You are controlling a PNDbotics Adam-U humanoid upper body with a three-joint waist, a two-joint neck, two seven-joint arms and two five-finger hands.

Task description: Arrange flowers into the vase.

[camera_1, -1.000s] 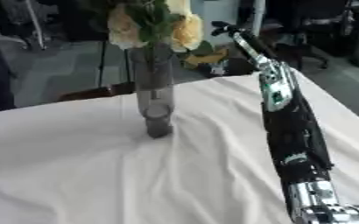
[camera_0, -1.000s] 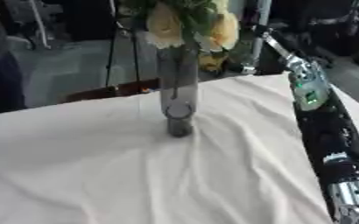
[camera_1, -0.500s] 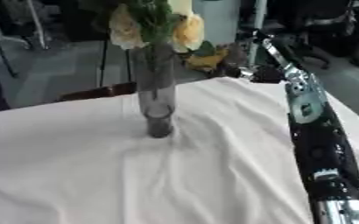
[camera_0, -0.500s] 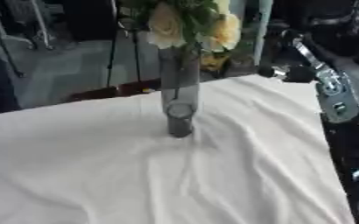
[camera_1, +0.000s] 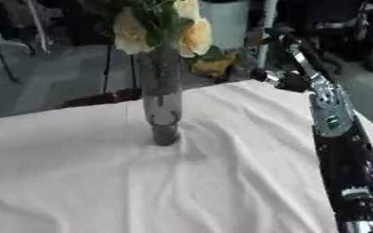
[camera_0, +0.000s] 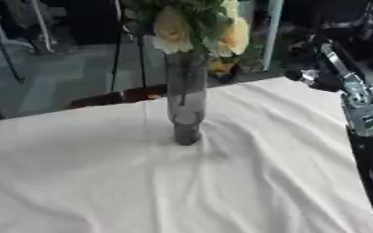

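In the left eye view, a tall, narrow, dark glass vase [camera_0: 186, 102] stands upright on the wrinkled white tablecloth [camera_0: 102, 182], near the table's far middle. Pale yellow flowers with green leaves [camera_0: 196, 32] already fill its mouth. Such blooms are probably light, soft and easily bruised, so the stems are the place to take hold; the vase looks top-heavy and likely to tip if knocked.

In the right eye view, the black-and-silver right arm [camera_1: 333, 123] stretches past the table's far right edge. Its right hand [camera_1: 275, 43] is a dark blur; whether its fingers are spread or curled, I cannot tell. The left hand shows nowhere.
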